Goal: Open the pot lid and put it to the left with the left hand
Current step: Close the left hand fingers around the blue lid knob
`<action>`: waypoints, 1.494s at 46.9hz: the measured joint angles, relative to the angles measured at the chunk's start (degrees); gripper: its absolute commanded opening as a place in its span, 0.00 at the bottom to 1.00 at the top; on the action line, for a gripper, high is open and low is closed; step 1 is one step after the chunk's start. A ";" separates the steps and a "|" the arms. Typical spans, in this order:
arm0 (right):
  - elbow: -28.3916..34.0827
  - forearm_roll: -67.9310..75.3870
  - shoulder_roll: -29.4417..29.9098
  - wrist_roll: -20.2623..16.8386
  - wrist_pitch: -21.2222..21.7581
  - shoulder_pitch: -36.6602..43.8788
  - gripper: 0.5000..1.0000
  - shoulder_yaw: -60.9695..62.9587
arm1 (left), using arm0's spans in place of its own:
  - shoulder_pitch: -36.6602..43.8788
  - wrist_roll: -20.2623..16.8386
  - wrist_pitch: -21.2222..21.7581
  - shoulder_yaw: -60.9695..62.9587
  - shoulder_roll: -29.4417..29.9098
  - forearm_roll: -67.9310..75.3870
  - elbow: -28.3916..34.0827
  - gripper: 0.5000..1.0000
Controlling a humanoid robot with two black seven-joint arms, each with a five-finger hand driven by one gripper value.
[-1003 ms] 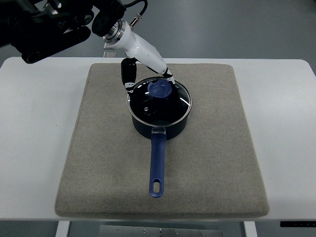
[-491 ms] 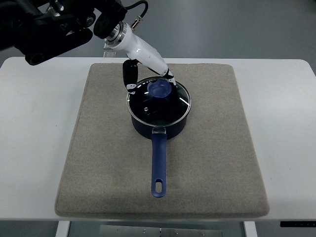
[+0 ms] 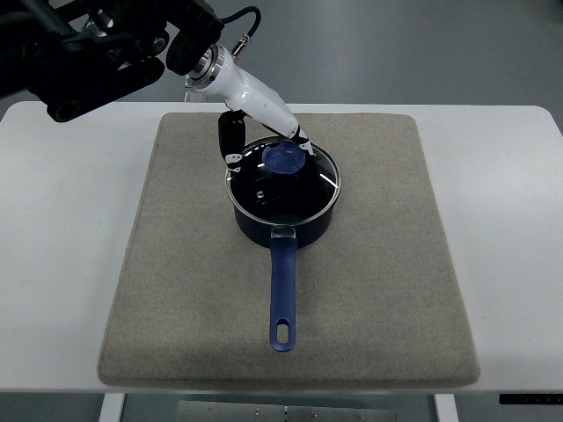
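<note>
Blue knob (image 3: 283, 159): on glass pot lid (image 3: 284, 182), at left hand's (image 3: 264, 141) fingertips
Left hand: fingers wide open about knob, grip unclear
Pot (image 3: 283, 215): under hand, on grey mat (image 3: 290, 255), lid on

A grey felt mat (image 3: 369, 290) covers the white desk (image 3: 62, 264); the dark blue saucepan (image 3: 283, 220) sits on it, glass lid (image 3: 283, 180) on top, handle pointing near.

The pot (image 3: 283, 215) was dark navy, its long handle (image 3: 281, 294) a brighter blue. The lid (image 3: 283, 183) was clear glass with a silver rim and a dark blue knob (image 3: 283, 159). The mat (image 3: 290, 255) was plain grey-beige — flecked, no pattern. The surface (image 3: 62, 246) was white. The left hand (image 3: 255, 123) was white with black fingers (image 3: 230, 134).
</note>
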 measured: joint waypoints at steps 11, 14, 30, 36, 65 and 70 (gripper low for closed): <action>-0.02 0.00 0.00 0.01 0.00 -0.03 0.83 0.00 | 0.01 0.00 1.01 0.31 -0.86 0.15 0.58 0.94; -0.01 0.00 0.00 0.01 0.00 -0.04 0.83 0.00 | 0.10 0.00 1.15 0.41 -0.88 0.15 0.71 0.89; 0.00 0.00 0.00 0.00 0.02 -0.03 0.83 0.00 | 0.62 0.00 1.89 0.50 -1.19 0.56 1.56 0.41; 0.01 0.00 0.00 -0.01 0.02 -0.04 0.83 0.00 | 0.61 0.00 2.81 0.52 -1.25 0.84 1.56 0.22; -0.06 0.00 0.00 0.02 0.02 -0.03 0.83 0.00 | 0.36 -0.01 3.09 0.66 -2.43 1.47 2.68 0.00; -0.01 0.00 0.00 0.01 0.01 -0.04 0.83 0.00 | 0.13 0.00 3.09 0.66 -2.47 1.48 2.66 0.00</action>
